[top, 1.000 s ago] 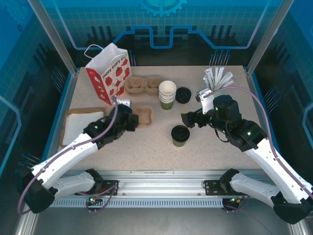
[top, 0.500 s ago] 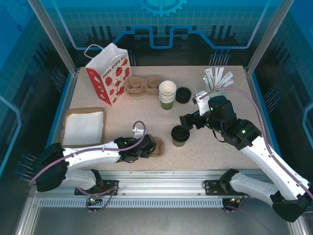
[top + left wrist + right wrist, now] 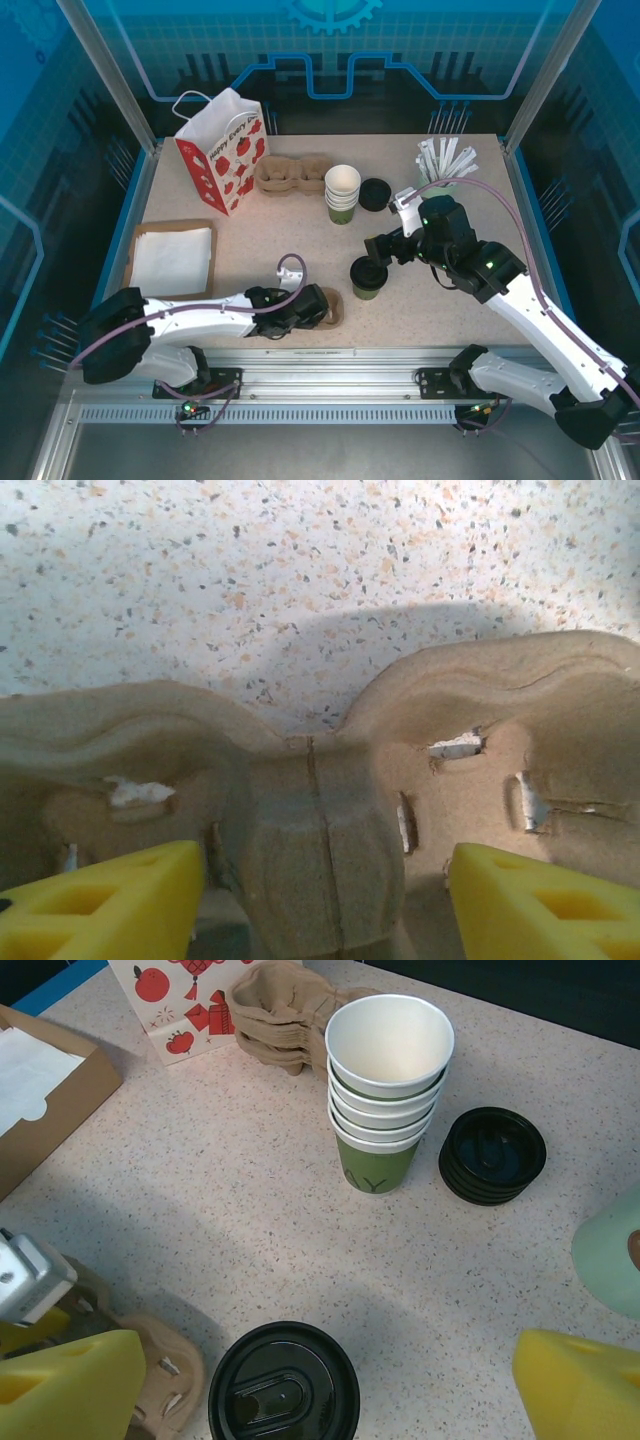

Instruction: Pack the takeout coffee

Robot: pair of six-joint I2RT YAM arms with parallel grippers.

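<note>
Speckled table (image 3: 300,225). Left gripper (image 3: 325,885) released, carrier (image 3: 500,710) between fingers (image 3: 100,900). Right gripper (image 3: 325,1390) spread above coffee (image 3: 280,1385); next, descend and grasp.

Left arm (image 3: 190,318): base at the lower left of the top view; links stretched low and rightwards to the lower centre.
Left end effector (image 3: 318,305): lower centre of the top view; in the left wrist view its yellow fingers (image 3: 100,900) sit at the two bottom corners, well apart.
Right arm (image 3: 530,300): base at the lower right; rises leftwards to a wrist right of centre.
Right end effector (image 3: 372,250): just right of centre, pointing left; fingers at the bottom corners of the right wrist view, spread wide.
</note>
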